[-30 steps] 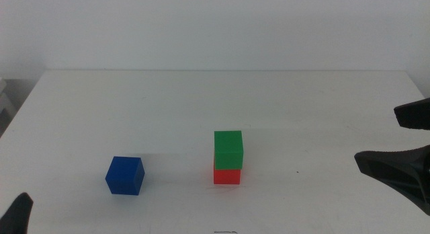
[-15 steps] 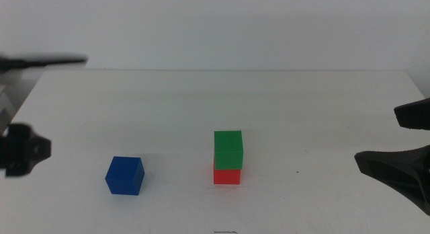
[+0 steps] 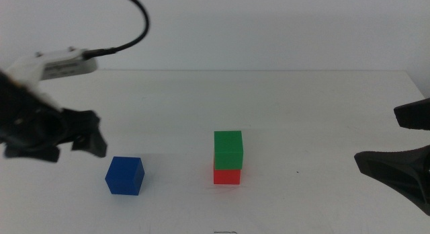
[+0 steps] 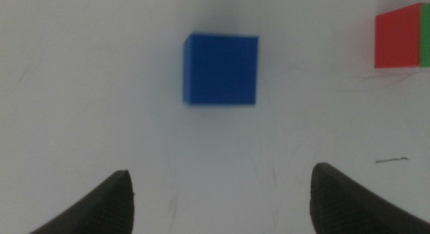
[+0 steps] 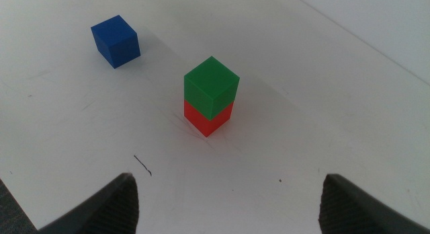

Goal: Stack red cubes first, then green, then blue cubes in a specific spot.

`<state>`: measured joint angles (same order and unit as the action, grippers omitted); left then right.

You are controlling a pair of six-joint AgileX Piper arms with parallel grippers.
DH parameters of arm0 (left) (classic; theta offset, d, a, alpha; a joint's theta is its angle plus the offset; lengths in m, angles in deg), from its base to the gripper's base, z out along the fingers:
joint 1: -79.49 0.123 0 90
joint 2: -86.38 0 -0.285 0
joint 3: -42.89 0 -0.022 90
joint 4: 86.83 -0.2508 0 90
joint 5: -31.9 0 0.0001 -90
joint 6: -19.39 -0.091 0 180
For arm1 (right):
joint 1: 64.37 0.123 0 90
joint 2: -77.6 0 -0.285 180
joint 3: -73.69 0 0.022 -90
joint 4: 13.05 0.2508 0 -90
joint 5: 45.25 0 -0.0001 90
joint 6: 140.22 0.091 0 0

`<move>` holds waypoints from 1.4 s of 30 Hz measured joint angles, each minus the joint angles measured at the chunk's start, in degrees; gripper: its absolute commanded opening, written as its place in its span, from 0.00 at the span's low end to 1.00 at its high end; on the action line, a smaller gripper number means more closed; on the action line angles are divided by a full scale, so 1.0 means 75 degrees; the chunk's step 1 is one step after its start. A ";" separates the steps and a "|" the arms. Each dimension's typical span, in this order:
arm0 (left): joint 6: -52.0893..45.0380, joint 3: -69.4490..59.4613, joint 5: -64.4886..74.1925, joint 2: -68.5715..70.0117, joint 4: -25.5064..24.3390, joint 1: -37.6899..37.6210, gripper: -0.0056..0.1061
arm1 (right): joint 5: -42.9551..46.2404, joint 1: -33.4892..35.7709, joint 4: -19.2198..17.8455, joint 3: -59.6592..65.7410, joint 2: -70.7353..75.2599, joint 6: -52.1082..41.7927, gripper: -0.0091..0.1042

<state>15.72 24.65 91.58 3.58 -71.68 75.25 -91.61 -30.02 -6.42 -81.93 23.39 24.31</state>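
Observation:
The green cube sits on the red cube near the table's middle; the stack also shows in the right wrist view. The blue cube lies alone to the stack's left, and shows in the left wrist view and the right wrist view. My left gripper is open and empty, above and just left of the blue cube, with jaws wide apart in its wrist view. My right gripper is open and empty at the right edge.
The white table has its far edge against a white wall. A cable arcs above the left arm. A small dark mark is on the tabletop in front of the stack.
The left arm has swung in from the left edge and now hovers close to the blue cube. The cubes and the right gripper have not moved.

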 measured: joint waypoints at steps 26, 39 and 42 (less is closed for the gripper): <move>-0.0307 0.1469 -0.0426 -0.3942 -0.1038 -0.1152 0.83 | 0.0000 0.0000 0.0000 0.0000 0.0000 0.0000 0.89; -0.0196 0.1503 -0.0771 -0.4444 -0.1038 -0.1152 0.46 | 0.0000 0.0000 0.0000 0.0000 0.0000 0.0000 0.89; -0.0056 0.1511 -0.0771 -0.4444 -0.1015 -0.1152 0.33 | 0.0000 0.0000 0.0000 0.0000 0.0000 0.0000 0.89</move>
<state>15.30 35.98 85.80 -29.75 -79.29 66.61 -91.61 -30.02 -6.42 -81.93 23.39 24.31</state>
